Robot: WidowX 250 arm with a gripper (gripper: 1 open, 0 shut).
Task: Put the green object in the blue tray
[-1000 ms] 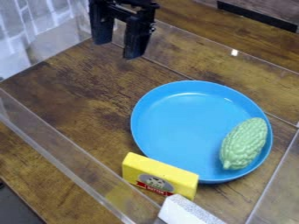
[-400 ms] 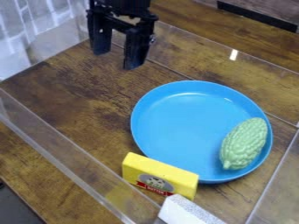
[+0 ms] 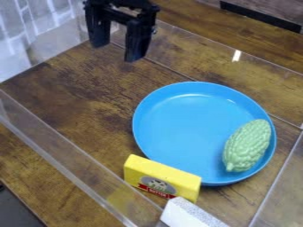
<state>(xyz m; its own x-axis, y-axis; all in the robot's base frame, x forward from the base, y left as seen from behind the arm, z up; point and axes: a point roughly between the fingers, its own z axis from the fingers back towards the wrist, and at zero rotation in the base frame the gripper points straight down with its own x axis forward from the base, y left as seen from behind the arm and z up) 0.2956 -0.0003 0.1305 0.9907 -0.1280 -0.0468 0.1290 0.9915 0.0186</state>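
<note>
The green object (image 3: pixel 247 144), a pale green bumpy oval, lies inside the blue tray (image 3: pixel 178 124) against its right rim. The tray is a large round blue plate on the wooden table. My gripper (image 3: pixel 119 43) hangs at the top left, well apart from the tray, pointing down. Its two dark fingers stand wide apart with nothing between them.
A yellow rectangular block (image 3: pixel 162 177) lies just off the tray's front-left rim. A white object (image 3: pixel 187 216) pokes in at the bottom edge. Clear plastic walls (image 3: pixel 48 133) enclose the wooden table (image 3: pixel 83 93) on the left and front.
The gripper has rolled a little about its vertical axis, so its fingers now look farther apart. The tray, green object and block have not moved.
</note>
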